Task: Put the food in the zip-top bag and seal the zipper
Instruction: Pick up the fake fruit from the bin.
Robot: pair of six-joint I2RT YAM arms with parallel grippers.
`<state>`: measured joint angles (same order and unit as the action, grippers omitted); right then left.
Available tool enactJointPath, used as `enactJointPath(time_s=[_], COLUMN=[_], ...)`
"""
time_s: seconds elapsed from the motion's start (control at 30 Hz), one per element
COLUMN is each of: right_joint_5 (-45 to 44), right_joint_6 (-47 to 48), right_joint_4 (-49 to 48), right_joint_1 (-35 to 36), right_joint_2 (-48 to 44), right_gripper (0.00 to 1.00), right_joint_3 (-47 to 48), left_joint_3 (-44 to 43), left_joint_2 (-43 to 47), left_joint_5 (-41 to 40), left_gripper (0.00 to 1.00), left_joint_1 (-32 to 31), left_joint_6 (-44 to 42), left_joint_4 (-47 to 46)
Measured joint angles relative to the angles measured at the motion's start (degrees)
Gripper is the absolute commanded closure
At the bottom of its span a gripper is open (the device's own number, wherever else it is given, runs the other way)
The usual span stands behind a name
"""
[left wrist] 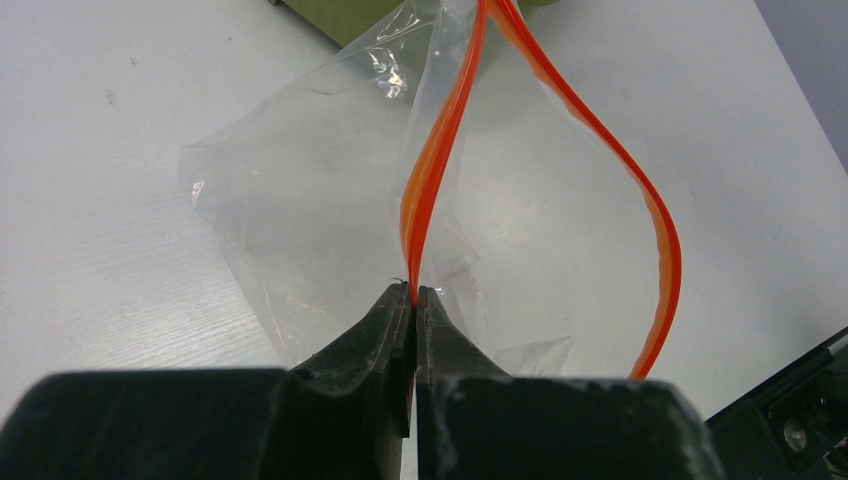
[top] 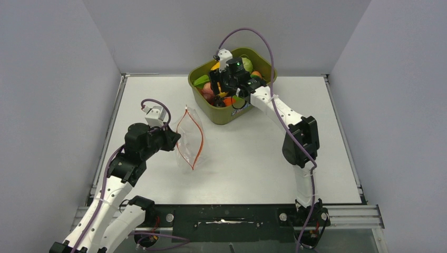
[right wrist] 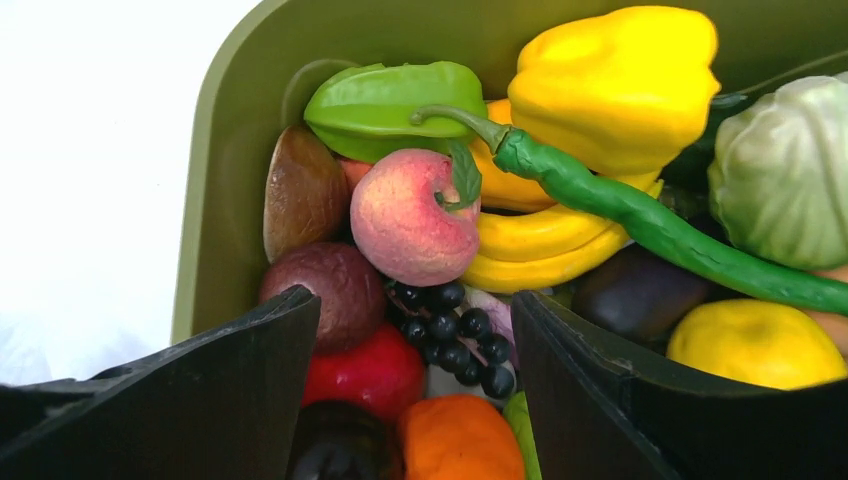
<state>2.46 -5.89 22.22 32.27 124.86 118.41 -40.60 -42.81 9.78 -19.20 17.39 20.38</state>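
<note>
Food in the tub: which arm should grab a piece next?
Right: the right claw hangs open over the food in the tub; the left claw is shut on the zipper.

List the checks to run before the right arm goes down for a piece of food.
1. Left gripper shut on the zipper: ok.
2. Zip-top bag mouth open: ok, the two strips bow apart.
3. Bag free of food: ok, nothing shows inside.
4. Right gripper open over the tub: ok.
5. Pink-red fruit on top of the pile: ok, it lies just ahead of the gap between the fingers.
6. Mouth wide enough for that fruit: cannot tell.
</note>
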Motion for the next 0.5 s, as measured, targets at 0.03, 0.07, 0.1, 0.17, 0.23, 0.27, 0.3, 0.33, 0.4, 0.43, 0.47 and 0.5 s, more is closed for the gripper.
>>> enactJointPath(time_s=[0.03, 0.07, 0.1, 0.17, 0.23, 0.27, 0.3, 0.33, 0.4, 0.43, 0.47, 0.5], right_joint_5=[0.5, 1.4, 2.51, 4.26, 5.79, 6.51, 7.37, 8.24, 9.94, 10.51, 11.15, 11.74], right_joint_6=[0.0, 0.0, -0.11, -0.13, -0.15, -0.15, -0.17, -0.15, -0.13, -0.15, -0.15, -0.17], right_joint_4=[0.26, 0.44, 0.59, 0.66, 0.55, 0.55, 0.57, 0.5, 0.42, 0.26, 0.07, -0.22], right_joint_1=[-0.24, -0.61, -1.09, -2.05, -2.67, -2.99, -3.34, -3.56, -3.76, -3.74, -3.67, -3.67], right_joint_2=[1.03, 2.27, 3.28, 4.7, 5.9, 6.38, 6.99, 7.5, 8.85, 9.44, 10.32, 11.13], right_gripper=[0.27, 0.26, 0.25, 0.21, 0.16, 0.14, 0.13, 0.12, 0.11, 0.11, 0.11, 0.11], right_joint_3=[1.03, 2.12, 2.93, 3.76, 4.42, 4.63, 4.9, 5.09, 5.99, 6.51, 7.37, 8.07], left_joint_3=[0.0, 0.02, 0.09, 0.24, 0.35, 0.37, 0.39, 0.39, 0.39, 0.39, 0.39, 0.39], left_joint_2=[0.0, 0.02, 0.04, 0.07, 0.09, 0.09, 0.09, 0.09, 0.09, 0.07, 0.04, 0.04], left_joint_5=[0.07, 0.09, 0.13, 0.17, 0.17, 0.15, 0.15, 0.17, 0.17, 0.17, 0.17, 0.17], left_gripper=[1.0, 1.0, 1.0, 1.0, 1.0, 1.0, 1.0, 1.0, 1.0, 1.0, 1.0, 1.0], left_joint_1=[-0.04, -0.15, -0.24, -0.33, -0.42, -0.48, -0.52, -0.57, -0.59, -0.59, -0.59, -0.59], left_joint_6=[-0.02, -0.04, -0.04, -0.04, -0.07, -0.07, -0.07, -0.07, -0.07, -0.09, -0.07, -0.07], left_joint_4=[-0.02, 0.0, -0.02, -0.02, -0.02, -0.02, -0.02, -0.02, -0.02, -0.02, -0.02, -0.02])
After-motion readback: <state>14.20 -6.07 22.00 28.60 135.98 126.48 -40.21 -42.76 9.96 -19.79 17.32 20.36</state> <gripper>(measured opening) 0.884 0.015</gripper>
